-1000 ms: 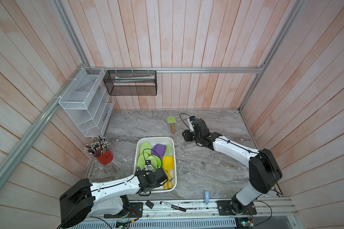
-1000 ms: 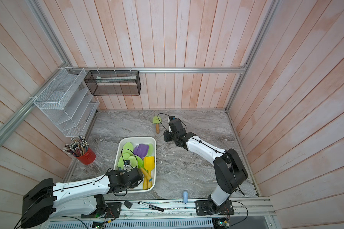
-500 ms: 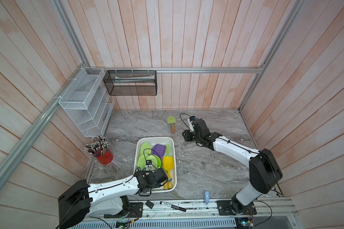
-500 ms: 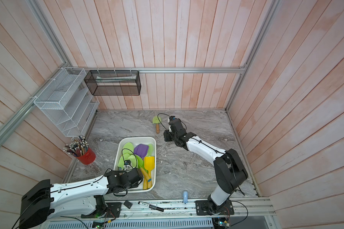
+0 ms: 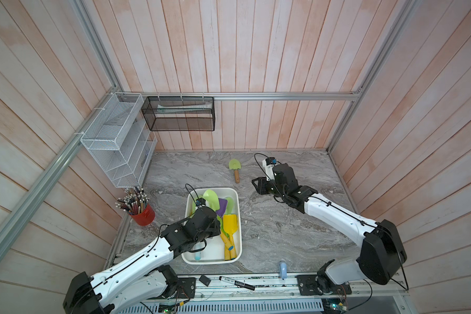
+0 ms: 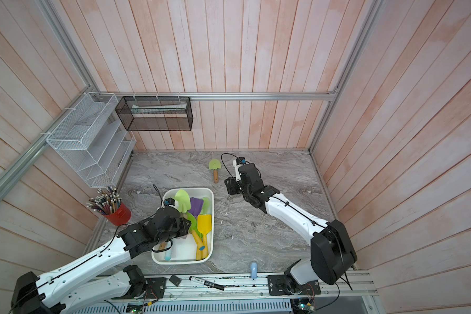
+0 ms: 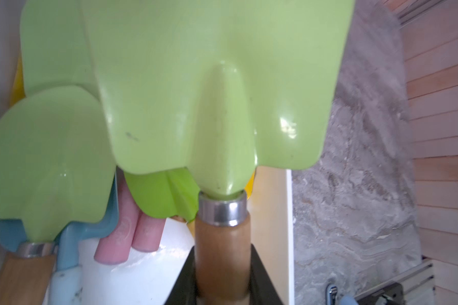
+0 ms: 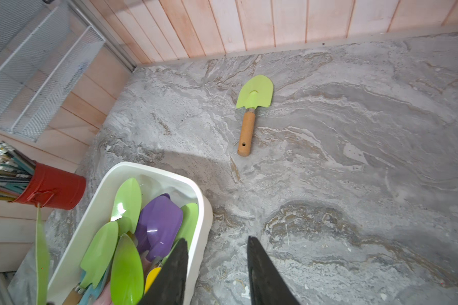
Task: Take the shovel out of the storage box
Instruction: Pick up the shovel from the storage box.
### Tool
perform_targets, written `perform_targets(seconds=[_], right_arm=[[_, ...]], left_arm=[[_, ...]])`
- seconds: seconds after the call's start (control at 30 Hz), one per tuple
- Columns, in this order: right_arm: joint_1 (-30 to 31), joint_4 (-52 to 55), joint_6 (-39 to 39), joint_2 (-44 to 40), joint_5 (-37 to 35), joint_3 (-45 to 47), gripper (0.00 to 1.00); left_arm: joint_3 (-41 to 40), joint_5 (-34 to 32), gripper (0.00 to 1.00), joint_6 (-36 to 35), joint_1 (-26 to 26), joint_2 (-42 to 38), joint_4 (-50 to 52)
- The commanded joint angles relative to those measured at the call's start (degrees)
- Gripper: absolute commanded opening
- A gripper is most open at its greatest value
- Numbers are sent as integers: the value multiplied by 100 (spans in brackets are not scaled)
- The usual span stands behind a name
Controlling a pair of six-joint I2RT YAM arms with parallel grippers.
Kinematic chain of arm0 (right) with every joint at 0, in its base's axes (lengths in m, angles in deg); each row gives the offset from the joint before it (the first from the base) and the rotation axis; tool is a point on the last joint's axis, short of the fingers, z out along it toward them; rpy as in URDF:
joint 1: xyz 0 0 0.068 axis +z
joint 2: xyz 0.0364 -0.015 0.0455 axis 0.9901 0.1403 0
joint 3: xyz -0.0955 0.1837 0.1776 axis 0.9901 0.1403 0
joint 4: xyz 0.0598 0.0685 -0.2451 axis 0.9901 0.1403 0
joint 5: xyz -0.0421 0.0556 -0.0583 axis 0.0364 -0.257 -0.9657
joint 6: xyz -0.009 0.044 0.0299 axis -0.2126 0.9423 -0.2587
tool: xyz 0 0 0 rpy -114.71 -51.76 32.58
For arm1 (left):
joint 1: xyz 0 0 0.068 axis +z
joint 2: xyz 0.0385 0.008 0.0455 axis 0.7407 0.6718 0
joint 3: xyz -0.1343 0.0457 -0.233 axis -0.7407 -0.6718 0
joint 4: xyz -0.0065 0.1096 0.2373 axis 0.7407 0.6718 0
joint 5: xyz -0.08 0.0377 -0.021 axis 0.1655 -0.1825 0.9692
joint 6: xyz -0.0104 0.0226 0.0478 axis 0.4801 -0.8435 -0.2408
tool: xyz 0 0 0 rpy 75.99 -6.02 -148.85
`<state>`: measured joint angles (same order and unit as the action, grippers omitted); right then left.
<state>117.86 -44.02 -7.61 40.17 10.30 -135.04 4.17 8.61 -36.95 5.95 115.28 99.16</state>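
Now, your left gripper [image 7: 222, 277] was shut tight on the wooden handle of the green-bladed shovel [image 7: 217, 105], just below its metal collar, with the blade pointing away from the wrist. That shovel was over the white storage box [image 5: 212, 261], its blade above the other green, purple and yellow scoops piled inside, not yet past the rim.

I judged the step to be the lift-out. It called for a straight rise until the blade cleared its neighbours and the rim, and only then a swing sideways, since a dragged blade could hook another scoop.

Your right gripper [image 8: 216, 239] hung empty beside the box, jaws partly apart, over bare surface. A second green shovel [image 5: 235, 170] lay flat farther back on the grey marbled tabletop [image 5: 283, 231], which offered open room for a set-down. Around it stood pale plank walls, a white wire rack [image 5: 114, 141], a black mesh basket [image 5: 180, 114] and a red cup of pencils [image 5: 142, 216].
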Motion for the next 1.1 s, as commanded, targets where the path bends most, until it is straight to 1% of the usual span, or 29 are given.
perform_targets(seconds=[0.0,0.1,0.2,0.27,0.33,0.5,0.83,0.97,1.07], right_arm=[[-11,-766,533,-172,958,373,42],[-24,-1910,1220,-185,2038,761,48],[-15,-3023,1868,-130,2748,1069,54],[9,-3606,2200,-54,3039,1208,56],[49,-4109,2439,55,3301,1249,58],[224,-4722,2817,530,3736,1053,60],[472,-5395,3208,1041,3955,801,61],[590,-5703,3431,1215,4059,692,61],[672,-5645,3405,1273,4078,599,60]], left_arm=[[-160,1813,20,-596,857,-256,-1541],[-464,3147,20,-438,1679,-193,-2602],[-815,4148,20,1,2235,-76,-3755],[-996,4609,20,327,2451,70,-4462],[-1104,4899,20,566,2541,221,-4984],[-1172,5321,20,828,2551,428,-5747],[-1424,5549,20,1234,2564,494,-6492],[-1446,5604,20,1285,2564,592,-6636],[-1429,5636,20,1349,2566,643,-6776]])
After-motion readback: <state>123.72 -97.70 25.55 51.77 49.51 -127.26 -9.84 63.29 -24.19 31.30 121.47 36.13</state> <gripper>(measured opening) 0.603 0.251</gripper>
